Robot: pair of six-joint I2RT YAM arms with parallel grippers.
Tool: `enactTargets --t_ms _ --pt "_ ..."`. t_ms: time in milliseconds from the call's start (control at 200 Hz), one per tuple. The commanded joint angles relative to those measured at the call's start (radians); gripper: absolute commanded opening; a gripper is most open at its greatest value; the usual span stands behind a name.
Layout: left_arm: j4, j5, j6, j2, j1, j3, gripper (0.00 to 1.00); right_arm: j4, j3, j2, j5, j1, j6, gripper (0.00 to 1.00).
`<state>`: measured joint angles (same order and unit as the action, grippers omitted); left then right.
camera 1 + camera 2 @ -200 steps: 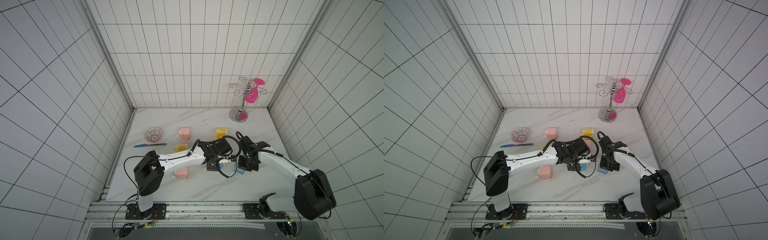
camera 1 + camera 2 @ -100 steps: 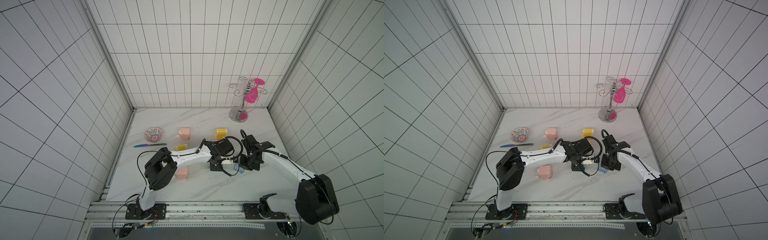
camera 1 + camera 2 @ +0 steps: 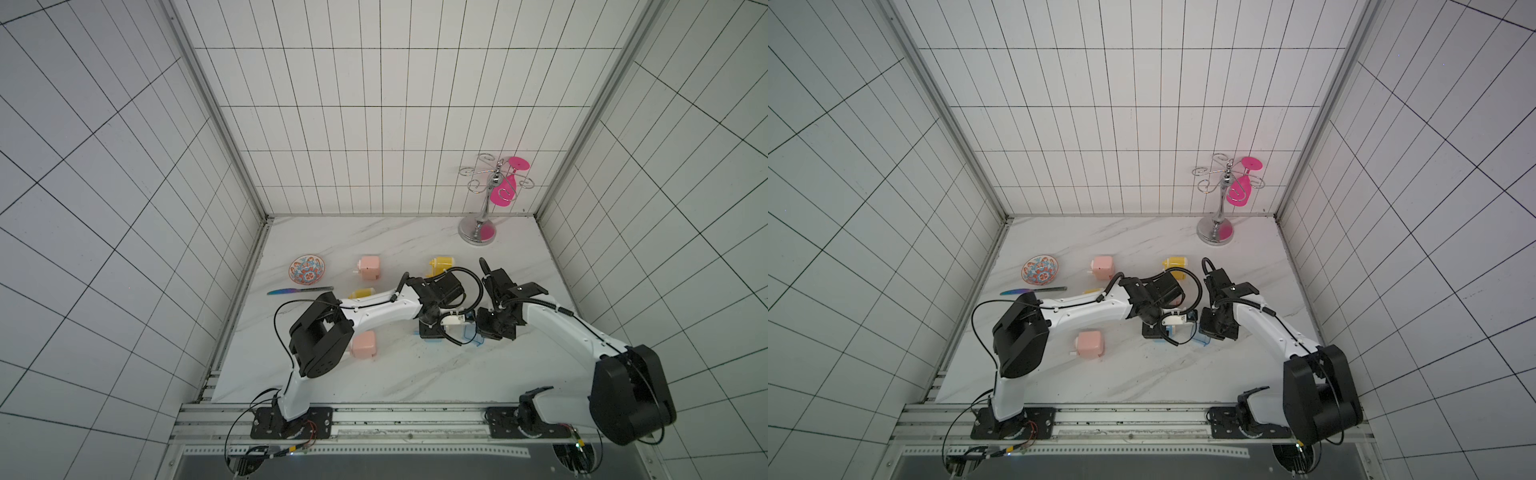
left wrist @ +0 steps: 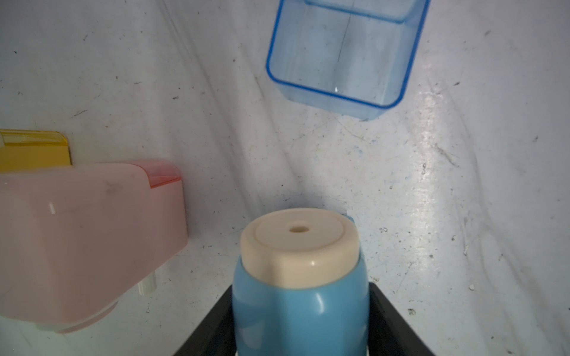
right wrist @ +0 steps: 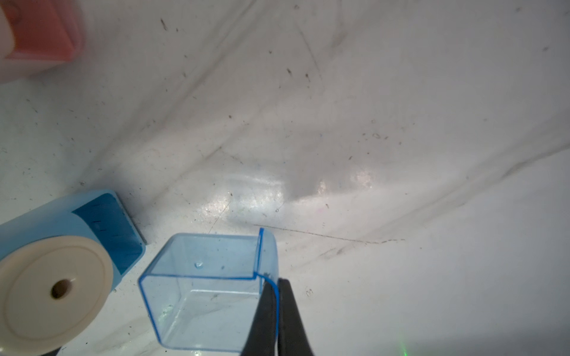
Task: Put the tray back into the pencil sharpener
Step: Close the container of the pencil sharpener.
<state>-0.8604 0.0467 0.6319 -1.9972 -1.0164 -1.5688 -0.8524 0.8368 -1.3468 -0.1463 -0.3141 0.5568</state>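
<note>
Two tools clamped: left tool (image 4: 299, 288) on sharpener (image 4: 297, 243), right tool (image 5: 278, 283) on tray (image 5: 203, 286) aimed lengthwise at it.

Bare table (image 4: 277, 160) between tray (image 4: 339, 61) and blue sharpener (image 4: 300, 296); pink sharpener (image 4: 86, 234) stands near.

The left arm (image 3: 374, 312) and right arm (image 3: 565, 332) reach inward, wrists tipped down, grippers close together. The left gripper (image 4: 300, 311) clasps the blue pencil sharpener (image 4: 297, 246) on both sides; the right gripper (image 5: 277, 311) pinches the tray (image 5: 200, 292) by one wall.
</note>
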Motion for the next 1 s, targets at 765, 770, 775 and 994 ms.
enactTargets --t_ms 765,770,775,994 --pt "0.191 0.065 -0.006 0.138 0.033 0.212 0.55 0.029 0.107 -0.225 -0.059 -0.087 -0.110 0.00" --pt "0.192 0.065 -0.006 0.138 0.033 0.213 0.55 0.029 0.108 -0.226 -0.059 -0.087 -0.110 0.00" --pt "0.193 0.066 -0.006 0.139 0.033 0.213 0.55 0.029 0.109 -0.226 -0.059 -0.088 -0.110 0.00" --pt "0.228 0.072 -0.004 0.162 0.037 0.246 0.55 0.019 0.148 -0.261 -0.054 -0.112 -0.118 0.00"
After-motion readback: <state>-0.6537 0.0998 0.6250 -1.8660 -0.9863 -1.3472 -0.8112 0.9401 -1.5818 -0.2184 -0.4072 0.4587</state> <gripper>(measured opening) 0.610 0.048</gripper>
